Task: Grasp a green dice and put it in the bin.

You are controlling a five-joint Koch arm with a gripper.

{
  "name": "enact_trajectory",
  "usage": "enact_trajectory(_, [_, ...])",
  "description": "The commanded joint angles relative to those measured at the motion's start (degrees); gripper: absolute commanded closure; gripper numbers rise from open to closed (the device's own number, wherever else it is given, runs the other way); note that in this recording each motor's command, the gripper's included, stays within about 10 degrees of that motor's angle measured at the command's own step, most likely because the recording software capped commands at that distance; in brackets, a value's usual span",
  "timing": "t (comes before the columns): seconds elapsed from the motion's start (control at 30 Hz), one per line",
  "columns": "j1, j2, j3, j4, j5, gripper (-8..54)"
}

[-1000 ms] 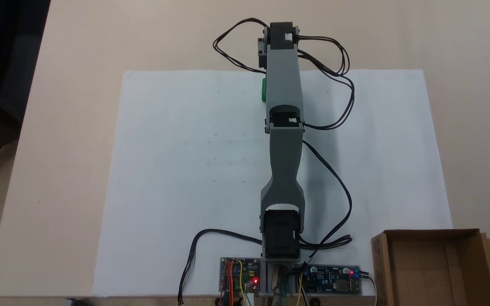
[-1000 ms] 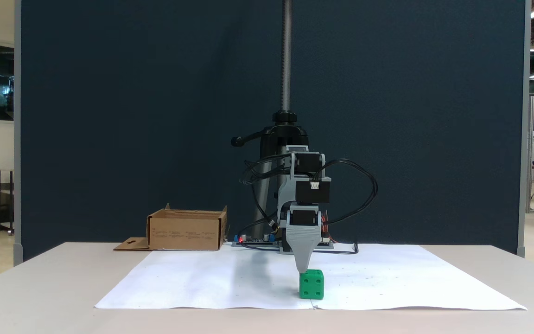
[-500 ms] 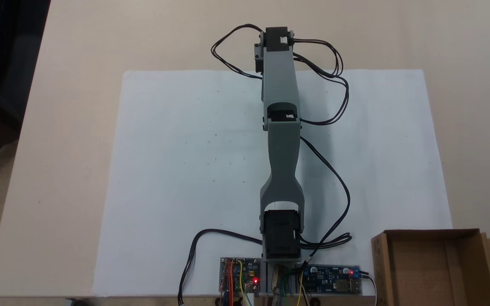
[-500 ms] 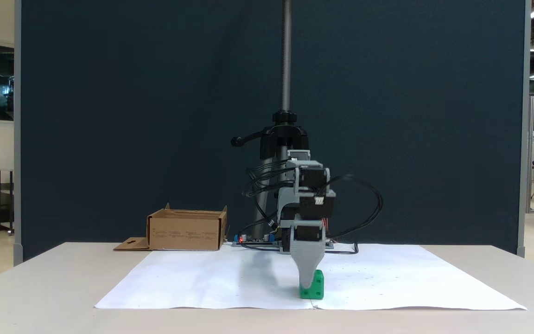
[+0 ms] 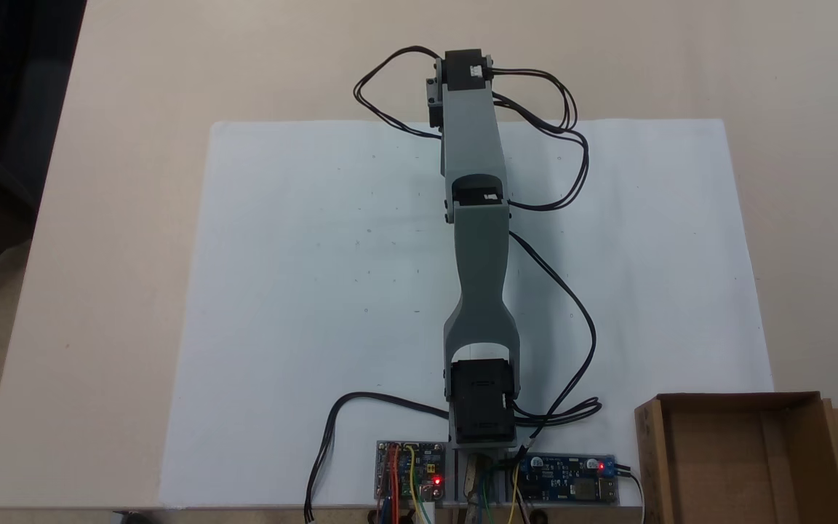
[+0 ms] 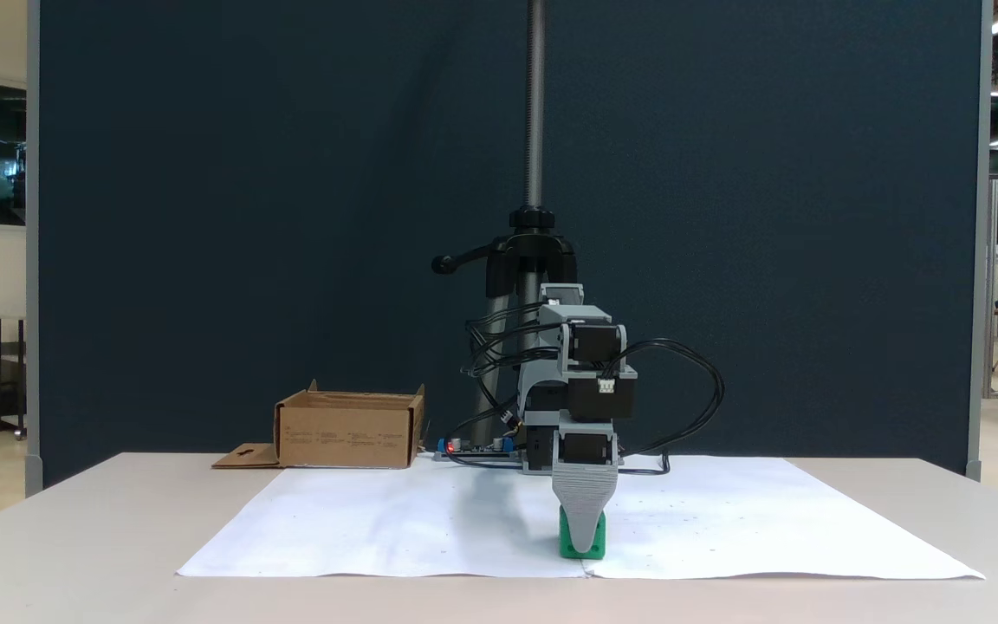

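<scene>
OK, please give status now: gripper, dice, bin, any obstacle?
Gripper low over dice, jaw state unclear. Dice on paper, partly hidden behind gripper. Bin open, nothing seen blocking.

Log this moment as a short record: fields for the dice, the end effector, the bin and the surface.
dice: green dice on the white paper sheet, mostly hidden behind the end effector
end effector: end effector lowered in front of the dice, tip near the paper; open or shut cannot be told
bin: brown cardboard box at the table corner beside the arm's base, nothing visible inside
surface: beige table
</scene>
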Motion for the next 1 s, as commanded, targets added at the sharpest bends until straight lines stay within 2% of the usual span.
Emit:
enact_trajectory(0.0, [-1.4,1.8,-2.8,-0.2,4.6,9.3])
enact_trajectory(0.2, [-1.3,1.7,-2.8,-1.1,4.5,13.0])
enact_trajectory(0.33, [-1.2,1.8,-2.8,-1.4,4.4,22.5])
enact_trajectory(0.43, [-1.1,1.8,-2.8,-1.4,4.4,26.5])
enact_trajectory(0.53, [-1.1,1.8,-2.8,-1.4,4.4,33.2])
enact_trajectory(0.83, [1.4,2.8,-2.8,-4.0,4.5,33.2])
enact_trajectory(0.97, [5.9,6.4,-2.8,-4.6,4.5,33.2])
